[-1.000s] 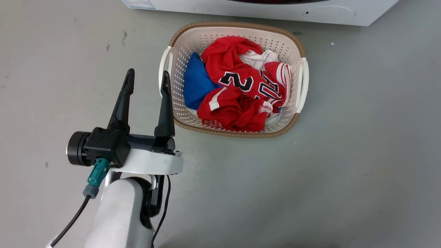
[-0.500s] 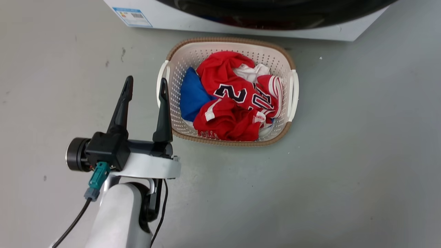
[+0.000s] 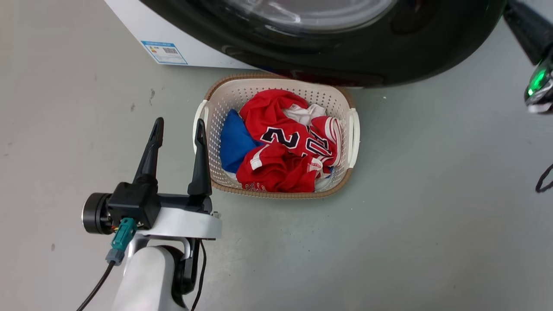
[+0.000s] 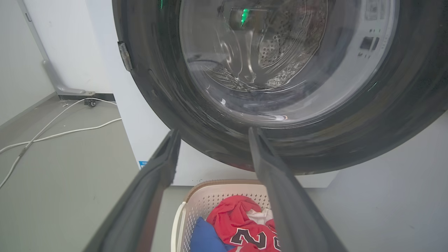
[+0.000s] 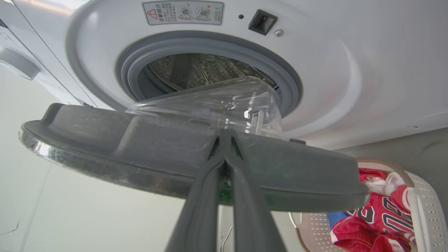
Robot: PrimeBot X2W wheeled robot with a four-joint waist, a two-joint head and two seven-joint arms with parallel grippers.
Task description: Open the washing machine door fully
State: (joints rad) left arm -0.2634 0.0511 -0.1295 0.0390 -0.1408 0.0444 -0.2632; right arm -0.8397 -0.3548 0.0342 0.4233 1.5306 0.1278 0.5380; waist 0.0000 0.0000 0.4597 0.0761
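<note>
washing machine door (image 4: 154, 84): glossy black, glass bowl, ajar | left gripper (image 3: 179, 123) jaws apart, empty | right gripper (image 5: 224, 136) jaws closed at rim

Washing machine door (image 3: 328, 60) overhanging laundry basket (image 3: 276, 195) (clothes (image 3: 281, 164) heaped inside), bare floor (image 3: 432, 207) open either side.

Black washing machine door (image 3: 328, 56), white machine (image 4: 136, 115), cream perforated basket (image 3: 276, 82), red jersey (image 3: 276, 172), blue cloth (image 3: 233, 147), grey floor (image 3: 432, 216).
</note>
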